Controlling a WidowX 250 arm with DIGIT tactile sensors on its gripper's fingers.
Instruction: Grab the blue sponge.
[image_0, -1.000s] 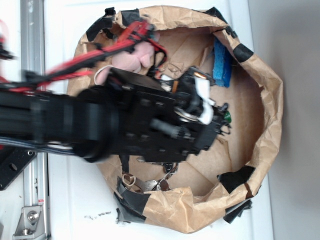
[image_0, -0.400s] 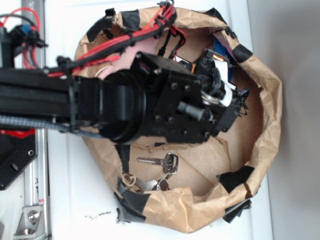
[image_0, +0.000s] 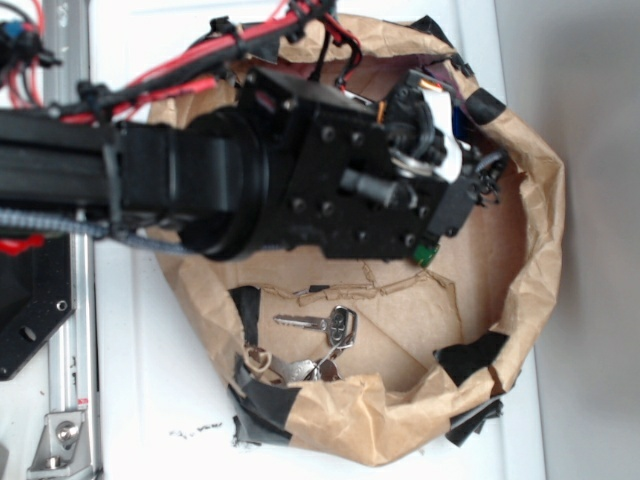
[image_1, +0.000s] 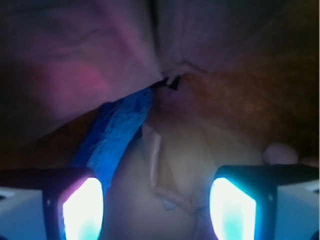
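Note:
The blue sponge (image_1: 117, 135) is a narrow strip of rough blue foam leaning along the brown paper wall, running from the top centre down to just ahead of my left finger (image_1: 80, 207). My gripper (image_1: 156, 210) is open, with only the paper floor showing in the wide gap between its lit pads. In the exterior view the gripper (image_0: 482, 178) is low inside the paper bag's upper right. The arm hides nearly all of the sponge there, leaving a dark blue sliver (image_0: 457, 124).
The crumpled brown paper bag (image_0: 540, 230) walls in the work area, patched with black tape (image_0: 470, 352). A bunch of keys (image_0: 325, 330) lies on its floor near the lower rim. A small green object (image_0: 425, 252) sits just below the wrist.
The arm has swung up and right toward the bag's upper right corner, covering the sponge in the exterior view. The keys below it have come into sight.

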